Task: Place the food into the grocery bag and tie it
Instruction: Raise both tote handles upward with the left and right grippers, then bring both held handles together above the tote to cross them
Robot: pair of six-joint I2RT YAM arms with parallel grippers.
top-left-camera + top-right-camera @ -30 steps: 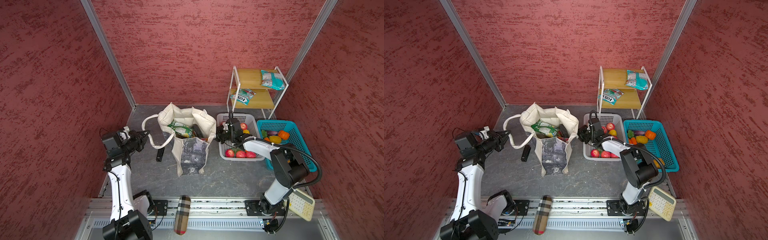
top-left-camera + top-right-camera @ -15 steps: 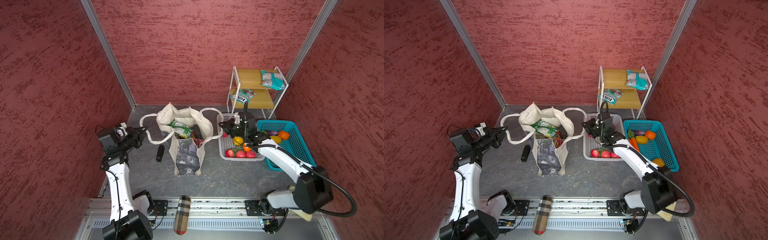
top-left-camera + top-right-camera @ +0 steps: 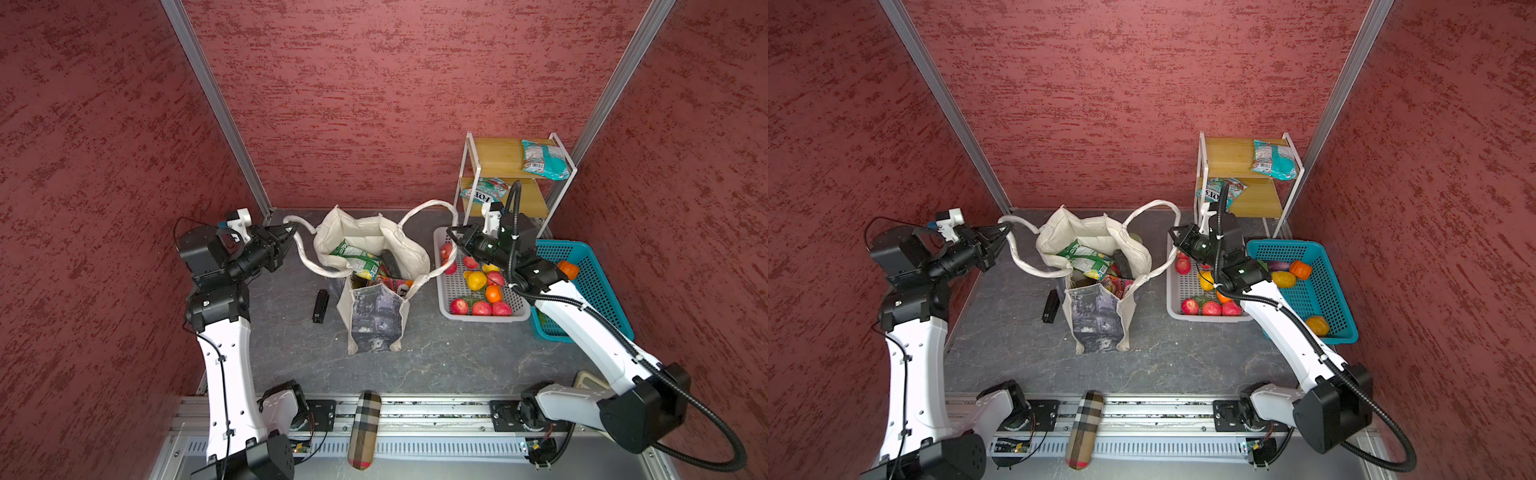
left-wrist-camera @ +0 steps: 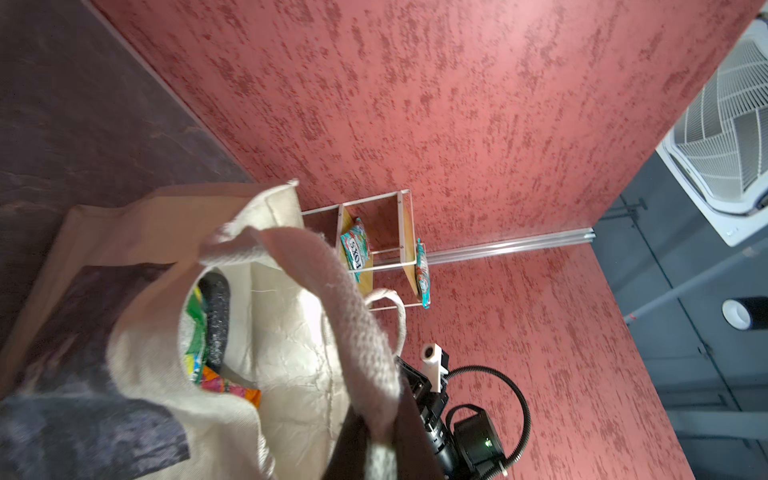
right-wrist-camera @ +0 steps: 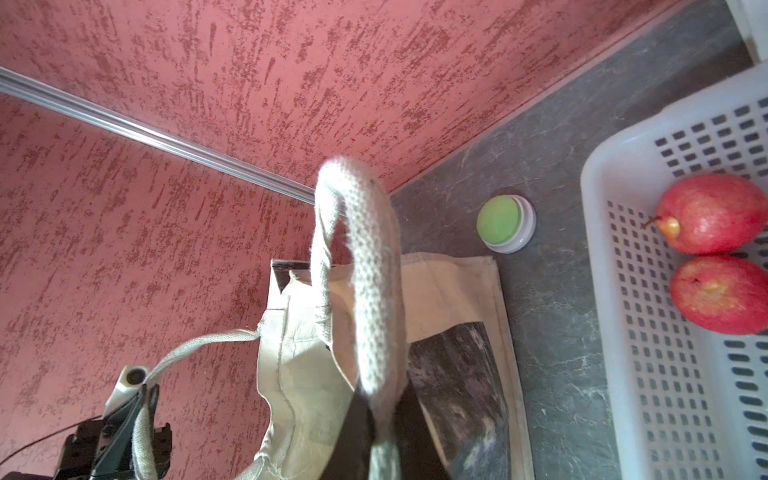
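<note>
The left gripper (image 3: 289, 230) is pressed together on the left strap handle (image 3: 320, 270) of the grocery bag (image 3: 376, 316). The right gripper (image 3: 454, 233) likewise pinches the right strap handle (image 3: 428, 204). Each strap runs from the fingertips down to the bag mouth. The bag stands upright between the two grippers, lower than both, with green snack packets (image 3: 353, 257) inside. The white basket (image 3: 482, 319) lies under the right gripper's wrist.
</note>
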